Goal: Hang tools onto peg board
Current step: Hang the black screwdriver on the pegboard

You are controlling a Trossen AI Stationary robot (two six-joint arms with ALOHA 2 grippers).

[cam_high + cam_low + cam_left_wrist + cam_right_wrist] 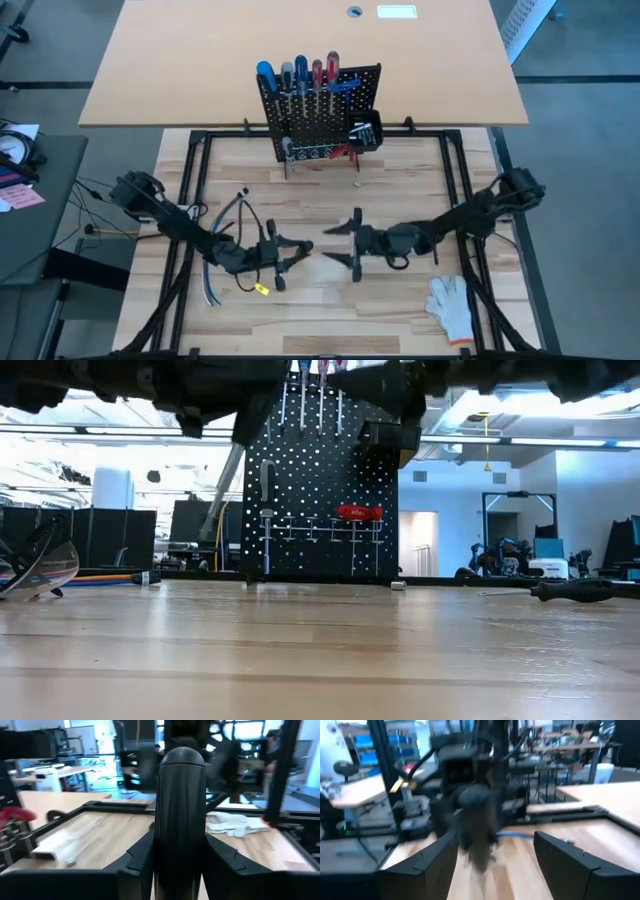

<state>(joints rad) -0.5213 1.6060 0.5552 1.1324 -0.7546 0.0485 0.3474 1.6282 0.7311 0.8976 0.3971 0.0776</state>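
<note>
Upright at the far side of the wooden work surface stands the peg board (322, 112), a black perforated panel with a small black bin (364, 133) fixed at its right edge. Along its top sits a row of screwdrivers (298, 75) with blue, grey and red handles, shafts pointing down through the holder; red-handled pliers (358, 512) hang lower on the panel, clear in the low view. One small metal piece (357, 183) lies on the table just in front of the board.

Nearer the middle of the table, the two grippers face each other, tips close but apart. The left gripper (296, 254) holds a dark cylindrical tool handle (181, 810) between its fingers; in the left wrist view that handle stands up between the two dark fingers (134, 862), which press against its sides. The right gripper (343, 243) has its jaws spread wide, with nothing between them. In the right wrist view its fingers (422, 865) stand well apart and the other arm's blurred gripper and dark tool show beyond them.

Beside the left arm lies a bundle of coloured cables (226, 222). A white glove (452, 303) lies near the front right corner. In the low view a black-handled screwdriver (560, 591) lies flat on the table to the right.
</note>
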